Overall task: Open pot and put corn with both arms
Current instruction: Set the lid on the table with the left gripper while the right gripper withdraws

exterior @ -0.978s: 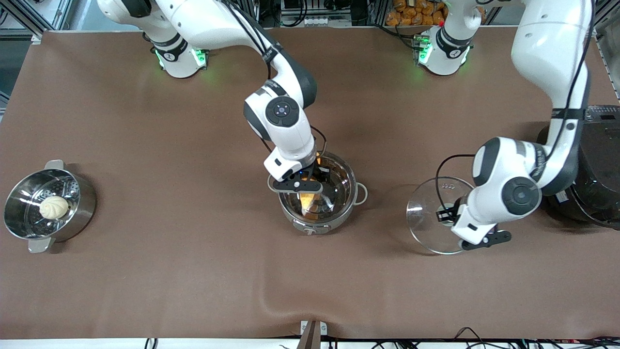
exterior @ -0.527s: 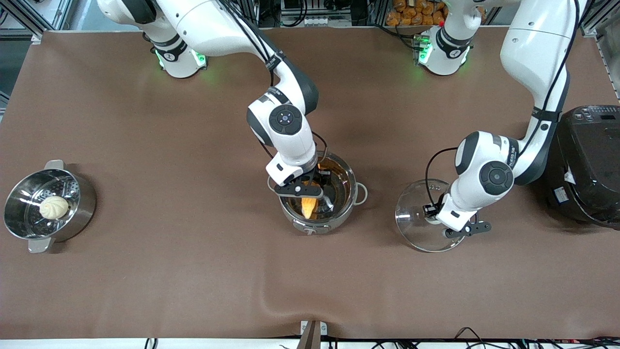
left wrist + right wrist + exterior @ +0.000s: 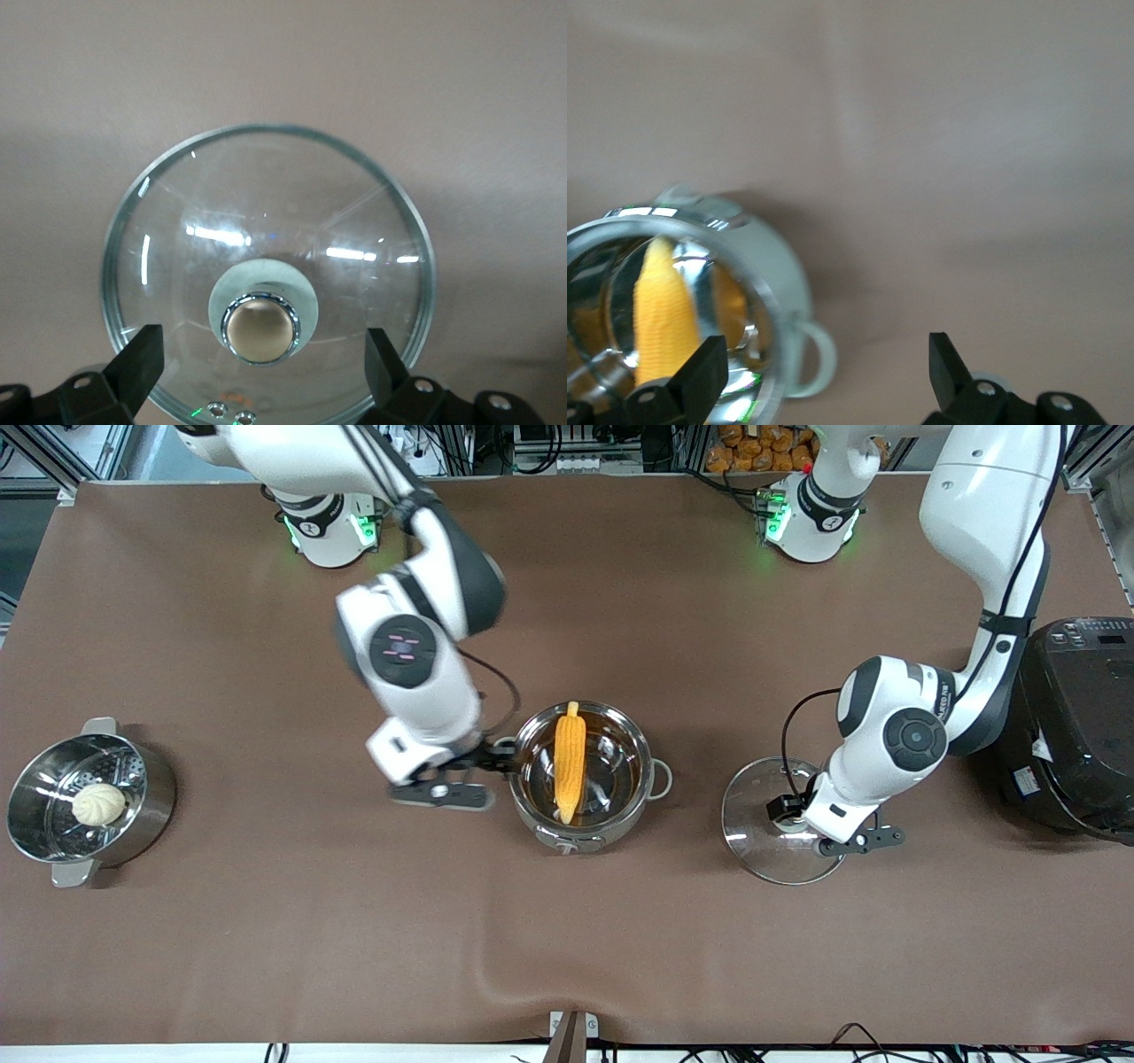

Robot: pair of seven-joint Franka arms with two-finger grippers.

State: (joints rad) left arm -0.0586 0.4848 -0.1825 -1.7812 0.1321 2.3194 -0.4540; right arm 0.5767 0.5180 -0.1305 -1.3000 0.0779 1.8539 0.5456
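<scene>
The steel pot stands open mid-table, and the yellow corn lies in it, its tip leaning on the rim. My right gripper is open and empty, just beside the pot toward the right arm's end. The right wrist view shows the pot, the corn and my right gripper. The glass lid lies flat on the table toward the left arm's end. My left gripper is open low over it. In the left wrist view the fingers stand apart on either side of the copper knob.
A steamer pot holding a whitish bun stands at the right arm's end. A big black cooker stands at the left arm's end, close to the left arm's elbow. The brown cloth has a wrinkle nearer the front camera.
My right gripper let go of the corn and swung out of the pot toward the right arm's end. My left gripper set the tilted lid flat on the table and opened.
</scene>
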